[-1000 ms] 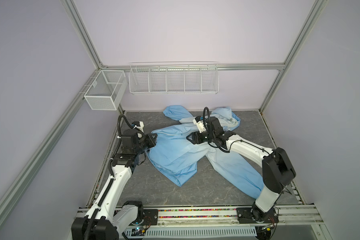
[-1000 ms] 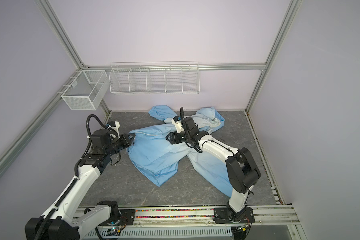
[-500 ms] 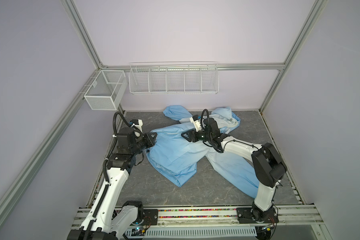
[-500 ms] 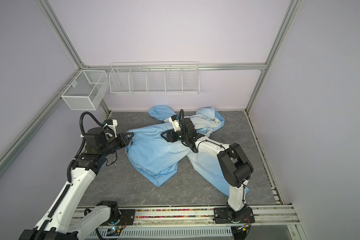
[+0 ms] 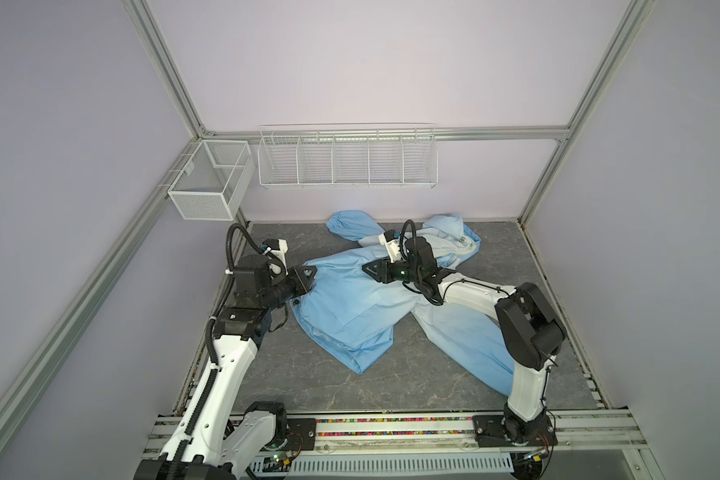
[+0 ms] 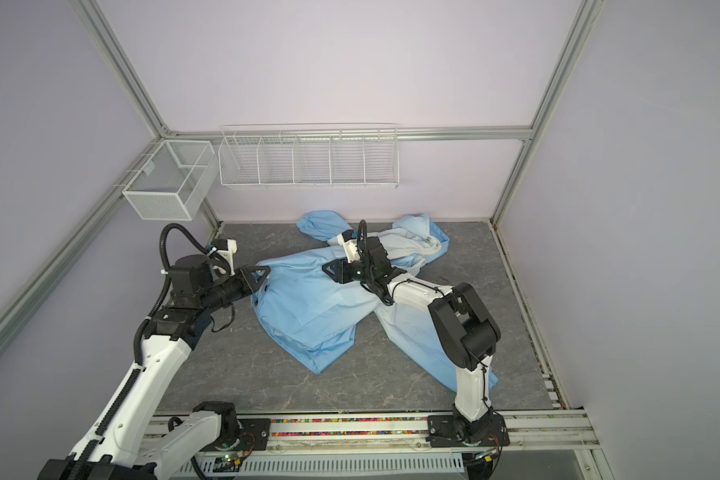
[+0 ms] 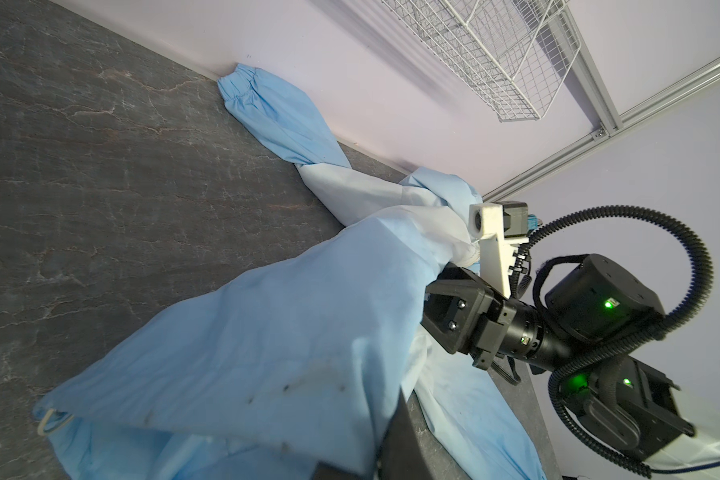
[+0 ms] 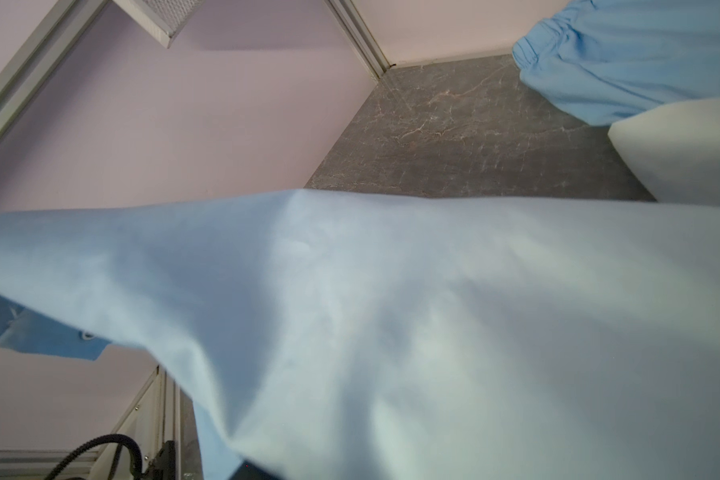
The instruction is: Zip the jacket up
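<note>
The light-blue jacket (image 5: 350,307) (image 6: 308,307) lies spread and crumpled on the dark marbled table (image 5: 267,374). One sleeve with a gathered cuff (image 5: 341,222) (image 7: 242,83) reaches the back wall. The other sleeve (image 5: 466,345) runs to the front right. My left gripper (image 5: 310,273) (image 6: 265,272) is shut on the jacket's left corner, and cloth (image 7: 267,332) drapes over its dark finger (image 7: 398,440). My right gripper (image 5: 367,270) (image 6: 327,270) sits at the jacket's upper edge near the middle. Cloth (image 8: 433,311) fills its wrist view and hides the jaws.
A white wire rack (image 5: 348,160) hangs on the back wall, and a mesh basket (image 5: 208,187) on the left frame. Purple walls and aluminium posts close in the table. The arms' rail (image 5: 391,428) runs along the front edge.
My right gripper has slid left along the jacket's upper edge, toward the left gripper. The left arm's elbow has swung left while its gripper keeps the corner.
</note>
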Controlling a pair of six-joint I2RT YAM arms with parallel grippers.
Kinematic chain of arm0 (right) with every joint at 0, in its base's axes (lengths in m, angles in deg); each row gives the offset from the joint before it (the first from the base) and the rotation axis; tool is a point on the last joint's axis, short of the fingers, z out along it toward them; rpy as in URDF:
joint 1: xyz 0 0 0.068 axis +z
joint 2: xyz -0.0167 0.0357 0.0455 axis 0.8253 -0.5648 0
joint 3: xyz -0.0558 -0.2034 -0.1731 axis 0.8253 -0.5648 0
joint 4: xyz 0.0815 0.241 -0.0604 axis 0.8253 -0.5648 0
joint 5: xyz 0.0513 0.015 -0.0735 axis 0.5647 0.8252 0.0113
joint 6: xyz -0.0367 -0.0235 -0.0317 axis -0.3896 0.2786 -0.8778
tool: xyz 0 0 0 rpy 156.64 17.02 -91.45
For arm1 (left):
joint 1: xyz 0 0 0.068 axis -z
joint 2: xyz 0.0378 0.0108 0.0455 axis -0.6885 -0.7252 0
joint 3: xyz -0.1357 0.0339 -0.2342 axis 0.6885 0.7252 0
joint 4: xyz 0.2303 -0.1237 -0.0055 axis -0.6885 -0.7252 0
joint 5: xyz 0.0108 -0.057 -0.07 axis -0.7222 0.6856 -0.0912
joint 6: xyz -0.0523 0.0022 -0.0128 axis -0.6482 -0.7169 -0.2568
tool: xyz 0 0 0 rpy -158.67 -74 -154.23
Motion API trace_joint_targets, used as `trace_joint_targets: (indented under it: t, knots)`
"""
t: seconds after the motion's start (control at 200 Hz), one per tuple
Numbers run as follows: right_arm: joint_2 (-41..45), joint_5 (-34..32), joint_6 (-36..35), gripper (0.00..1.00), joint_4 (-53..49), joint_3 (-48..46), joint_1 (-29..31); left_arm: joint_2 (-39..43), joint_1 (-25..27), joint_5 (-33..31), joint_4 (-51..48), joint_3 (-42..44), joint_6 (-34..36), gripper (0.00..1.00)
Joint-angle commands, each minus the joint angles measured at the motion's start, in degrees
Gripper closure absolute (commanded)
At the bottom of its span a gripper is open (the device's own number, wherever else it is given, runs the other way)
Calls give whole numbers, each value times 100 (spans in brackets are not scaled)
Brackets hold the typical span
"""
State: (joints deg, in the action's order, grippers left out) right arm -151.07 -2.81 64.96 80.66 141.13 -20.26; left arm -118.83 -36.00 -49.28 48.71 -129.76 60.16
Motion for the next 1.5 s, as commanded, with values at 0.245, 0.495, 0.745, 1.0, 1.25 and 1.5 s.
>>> trace_joint_targets:
  t: [0.245,0.495,0.745,1.0,1.25,1.5]
  knots:
    - [-87,153,302,65,706,57,-9,50,-2,136,175,-194,12,100]
    - [-77,188,386,70,842,22,-11,68,-13,138,170,-178,3,100]
    - [-55,29,313,81,604,66,-9,75,-45,155,177,-181,-32,100]
    - [176,-293,21,92,-46,31,-39,128,-154,136,196,-151,-84,100]
    - [618,-754,-257,93,-793,-127,-190,227,-370,144,214,-73,-138,100]
    - [659,-1302,-711,93,-2190,276,-431,414,-572,-3,161,39,-182,100]
